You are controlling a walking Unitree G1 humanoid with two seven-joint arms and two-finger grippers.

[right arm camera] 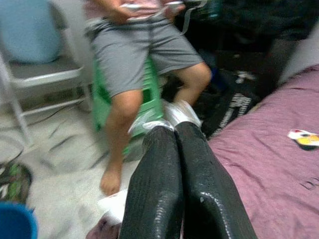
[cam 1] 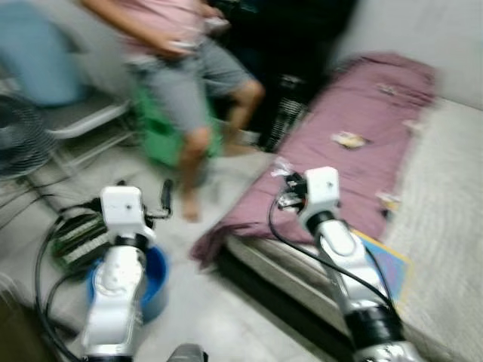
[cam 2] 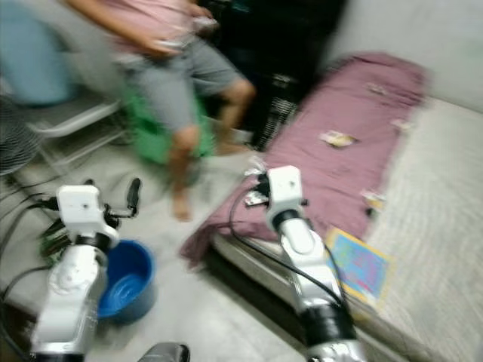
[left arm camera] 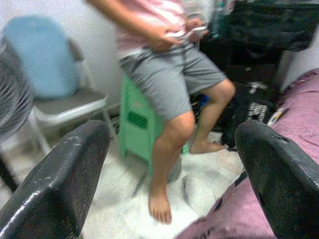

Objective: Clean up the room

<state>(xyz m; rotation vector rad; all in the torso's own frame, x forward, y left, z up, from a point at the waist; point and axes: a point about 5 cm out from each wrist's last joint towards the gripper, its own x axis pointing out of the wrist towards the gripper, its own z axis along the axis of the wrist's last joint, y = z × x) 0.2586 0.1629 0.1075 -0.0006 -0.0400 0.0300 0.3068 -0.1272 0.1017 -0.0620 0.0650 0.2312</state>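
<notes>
A blue basin (cam 2: 127, 280) is seen on the floor (cam 2: 211, 313) just beside the left arm, with a tangle of cables and a green-striped item (cam 1: 79, 237) close to it; the left gripper (left arm camera: 169, 174) is held above the floor with its jaws spread wide and nothing between them. To the right, the right gripper (right arm camera: 175, 130) is held over the near corner of the mattress (cam 2: 445, 219), its jaws pressed together on a crumpled piece of clear wrapper (right arm camera: 172, 115) that sticks out past the tips. A colourful book (cam 2: 359, 265) is seen lying on the mattress beside the right arm; a mauve blanket (cam 2: 339, 162) is spread along the bed's edge, one corner hanging towards the floor. Small printed figures are scattered on the blanket, among them a white and yellow one (right arm camera: 304, 137) and further prints (cam 1: 389, 89) near the far end; what they are cannot be told through the blur. Beyond the grippers, a person (left arm camera: 169, 84) in grey shorts is seated on a green stool (left arm camera: 137, 124), one bare foot on the floor, something held in both hands; a white chair with a blue cushion (left arm camera: 37, 55) stands beside the stool; a fan (cam 1: 19, 136) is seen at the left edge.
</notes>
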